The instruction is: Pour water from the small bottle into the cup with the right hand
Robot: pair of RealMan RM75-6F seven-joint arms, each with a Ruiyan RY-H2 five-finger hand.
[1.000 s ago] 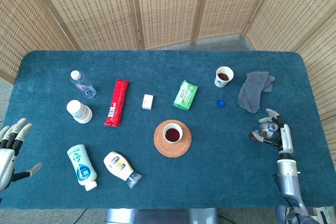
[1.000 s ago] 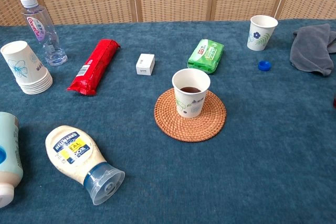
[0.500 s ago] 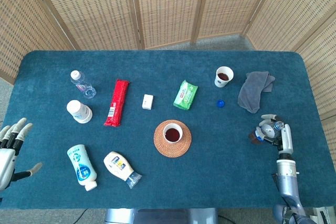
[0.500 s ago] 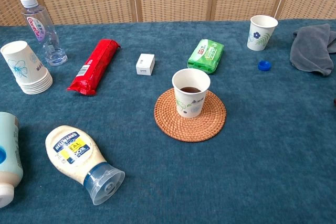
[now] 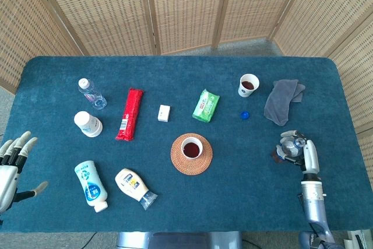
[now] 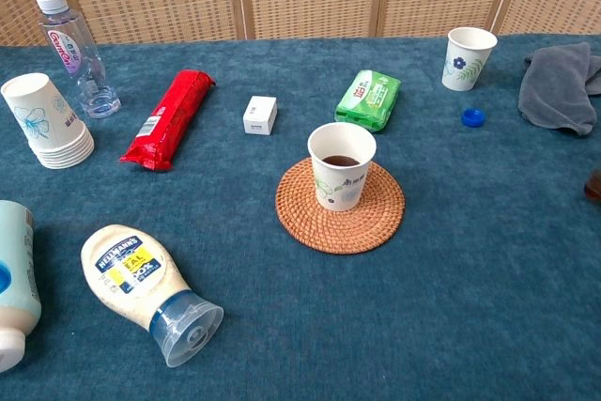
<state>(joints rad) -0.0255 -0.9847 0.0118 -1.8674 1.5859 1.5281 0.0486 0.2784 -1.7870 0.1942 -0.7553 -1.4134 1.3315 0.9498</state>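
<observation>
At the table's right side in the head view, my right hand point(image 5: 298, 152) grips the small clear bottle point(image 5: 291, 143), which has no cap on. A dark bit of the small bottle point(image 6: 593, 185) shows at the right edge of the chest view. The paper cup point(image 5: 191, 147) with dark liquid stands on a round woven coaster point(image 5: 192, 161) mid-table, well left of the hand; the chest view shows the paper cup point(image 6: 341, 166) too. My left hand point(image 5: 13, 164) hangs off the table's left front edge, fingers spread and empty.
A second cup point(image 5: 248, 85), a blue cap point(image 5: 245, 115) and a grey cloth point(image 5: 282, 100) lie behind the right hand. A green pack point(image 5: 206, 105), white box point(image 5: 164, 113), red packet point(image 5: 129, 114), water bottle point(image 5: 91, 93), cup stack point(image 5: 88, 124) and two squeeze bottles point(image 5: 135, 187) fill the left half.
My right hand has carried the small bottle a little to the left and nearer the front edge. The bottle now shows at the chest view's right edge. The left hand is still.
</observation>
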